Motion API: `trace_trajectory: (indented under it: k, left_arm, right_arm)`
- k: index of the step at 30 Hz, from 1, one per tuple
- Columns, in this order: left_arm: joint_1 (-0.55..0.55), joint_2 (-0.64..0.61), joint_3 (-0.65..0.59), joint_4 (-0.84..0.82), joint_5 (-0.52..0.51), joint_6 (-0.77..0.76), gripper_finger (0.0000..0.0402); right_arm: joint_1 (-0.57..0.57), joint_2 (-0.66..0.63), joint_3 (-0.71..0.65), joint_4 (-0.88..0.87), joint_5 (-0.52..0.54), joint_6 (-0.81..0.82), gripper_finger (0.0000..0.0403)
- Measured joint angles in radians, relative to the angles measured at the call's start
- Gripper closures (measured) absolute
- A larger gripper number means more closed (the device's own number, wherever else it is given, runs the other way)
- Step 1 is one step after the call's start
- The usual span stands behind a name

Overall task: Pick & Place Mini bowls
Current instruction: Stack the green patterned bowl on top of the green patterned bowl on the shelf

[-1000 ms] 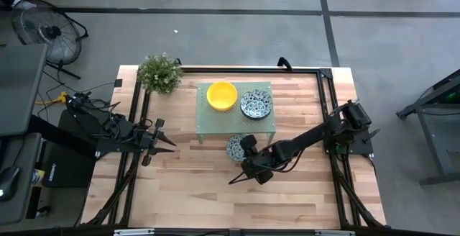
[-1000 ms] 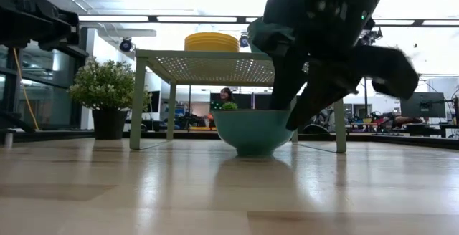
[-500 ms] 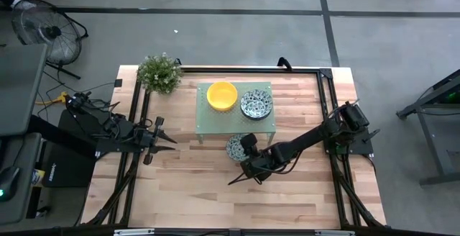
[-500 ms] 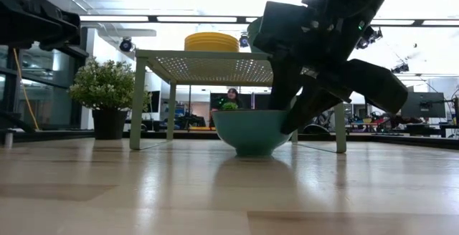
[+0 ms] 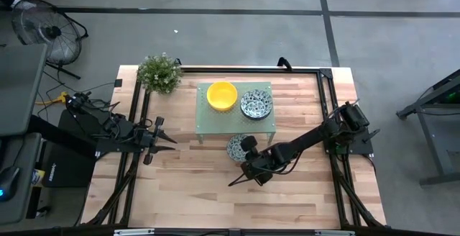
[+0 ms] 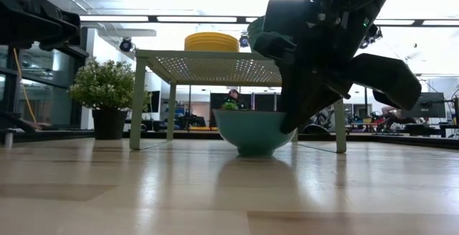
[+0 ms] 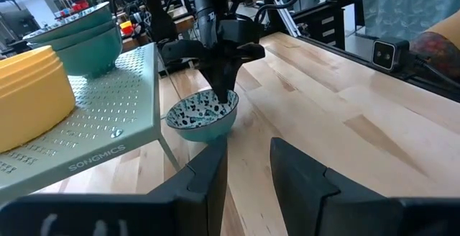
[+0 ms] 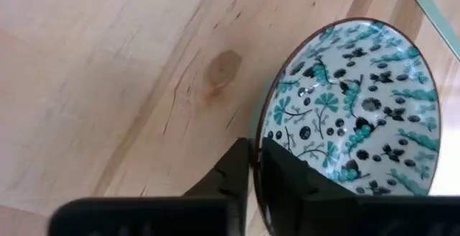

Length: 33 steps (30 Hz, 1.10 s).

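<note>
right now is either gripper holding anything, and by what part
The right gripper pinches the patterned bowl by its rim, one finger inside and one outside. The left gripper holds nothing.

Patterned mini bowl (image 8: 352,114) on pale wooden table (image 8: 108,63), knot in grain beside it. Right gripper (image 8: 253,175) fingers apparently pinching bowl's rim.
</note>
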Motion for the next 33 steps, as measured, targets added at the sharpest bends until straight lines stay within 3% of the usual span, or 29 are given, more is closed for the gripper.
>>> trace_trajectory:
  k: [3, 14, 27, 33]
  left_arm:
    - [0.000, 0.000, 0.000, 0.000, 0.000, 0.000, 0.0298]
    - [0.000, 0.000, 0.000, 0.000, 0.000, 0.000, 0.0298]
    - [0.000, 0.000, -0.001, 0.000, 0.000, 0.000, 0.0298]
    - [0.000, 0.000, -0.001, 0.000, 0.000, 0.000, 0.0298]
  right_arm:
    - [0.000, 0.000, 0.000, -0.003, -0.008, 0.008, 0.0394]
    - [0.043, 0.000, 0.053, -0.086, -0.082, 0.120, 0.0399]
    - [0.171, 0.001, 0.371, -0.461, -0.093, 0.262, 0.0401]
    - [0.199, 0.001, 0.520, -0.671, -0.042, 0.310, 0.0402]
